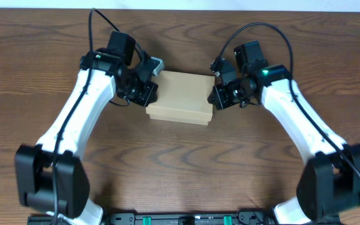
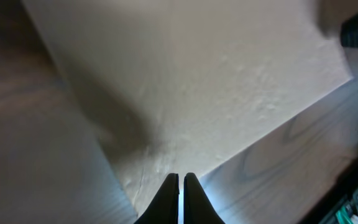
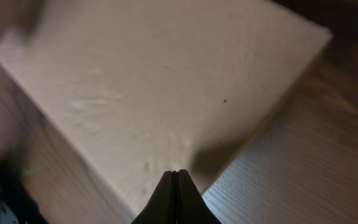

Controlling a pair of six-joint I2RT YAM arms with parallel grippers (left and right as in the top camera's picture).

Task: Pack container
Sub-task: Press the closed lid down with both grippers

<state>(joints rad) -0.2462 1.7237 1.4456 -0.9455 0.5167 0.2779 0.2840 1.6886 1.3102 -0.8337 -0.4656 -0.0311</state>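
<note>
The container (image 1: pixel 181 96) is a plain tan cardboard box with its lid down, lying in the middle of the wooden table. My left gripper (image 1: pixel 152 92) is shut and empty, its tips at the box's left end. My right gripper (image 1: pixel 212 97) is shut and empty, its tips at the box's right end. In the left wrist view the box lid (image 2: pixel 216 87) fills the frame above the closed fingers (image 2: pixel 180 178). In the right wrist view the lid (image 3: pixel 154 81) lies just past the closed fingers (image 3: pixel 175 174). What is inside the box is hidden.
The brown wooden table (image 1: pixel 180 169) extends all round the box. The small grey-white piece at the box's far left corner is part of the left gripper. The arm bases stand at the front edge.
</note>
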